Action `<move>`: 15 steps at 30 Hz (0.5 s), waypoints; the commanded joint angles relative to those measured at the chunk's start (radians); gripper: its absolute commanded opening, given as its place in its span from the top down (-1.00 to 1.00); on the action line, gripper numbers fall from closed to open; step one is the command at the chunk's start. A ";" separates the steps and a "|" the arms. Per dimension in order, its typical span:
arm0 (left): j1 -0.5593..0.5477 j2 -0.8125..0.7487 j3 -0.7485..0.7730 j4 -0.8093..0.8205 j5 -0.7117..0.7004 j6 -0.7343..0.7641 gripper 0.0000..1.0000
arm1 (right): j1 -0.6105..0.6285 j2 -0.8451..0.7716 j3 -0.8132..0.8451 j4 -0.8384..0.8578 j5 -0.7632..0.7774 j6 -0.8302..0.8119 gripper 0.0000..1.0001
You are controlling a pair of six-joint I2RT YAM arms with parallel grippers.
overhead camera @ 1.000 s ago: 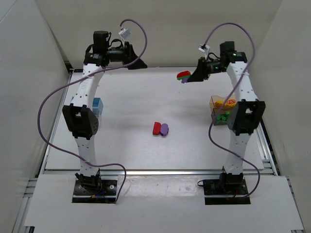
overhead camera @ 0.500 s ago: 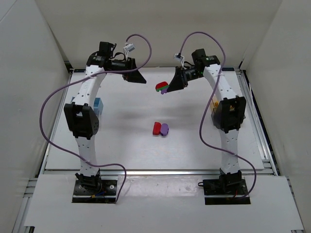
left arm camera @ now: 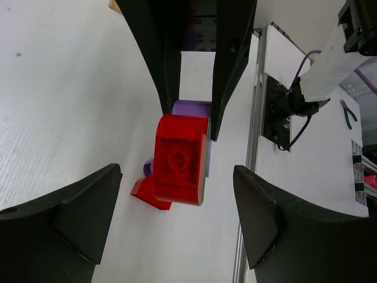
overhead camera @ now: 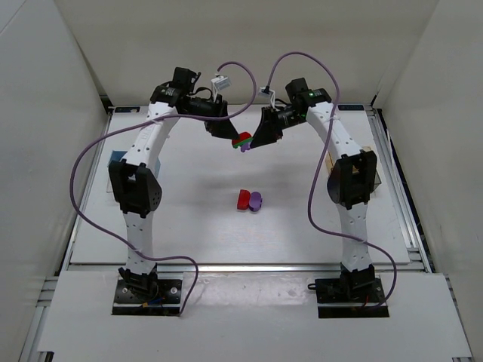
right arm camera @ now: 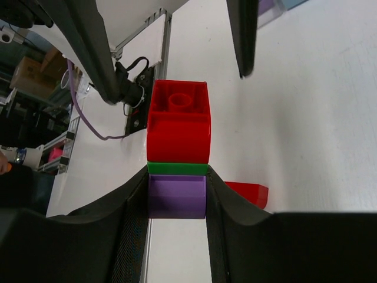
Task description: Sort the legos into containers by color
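Note:
A stack of three legos, red on green on purple, hangs in the air above the far middle of the table. My right gripper is shut on the purple block. In the top view this stack sits between my right gripper and my left gripper. My left gripper is open, its fingers wide apart on either side, short of the red block. A red lego and a purple lego lie side by side mid-table.
A blue container peeks out behind the left arm at the table's left edge. The right arm covers the containers on the right side. Purple cables loop above both arms. White walls enclose the table on three sides.
Both arms have swung in from the back corners toward the middle. My right gripper carried the stack leftward, and my open left gripper now faces it closely.

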 commanded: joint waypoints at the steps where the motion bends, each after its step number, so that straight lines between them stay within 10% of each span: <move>1: -0.005 0.009 0.040 -0.037 0.032 0.049 -0.73 | 0.013 -0.074 0.007 0.033 -0.040 0.022 1.00; 8: -0.011 0.035 0.060 -0.077 0.090 0.071 -0.54 | 0.021 -0.076 0.010 0.036 -0.027 0.017 1.00; 15: -0.012 0.043 0.057 -0.074 0.152 0.077 0.21 | 0.021 -0.082 -0.002 0.022 -0.012 -0.006 1.00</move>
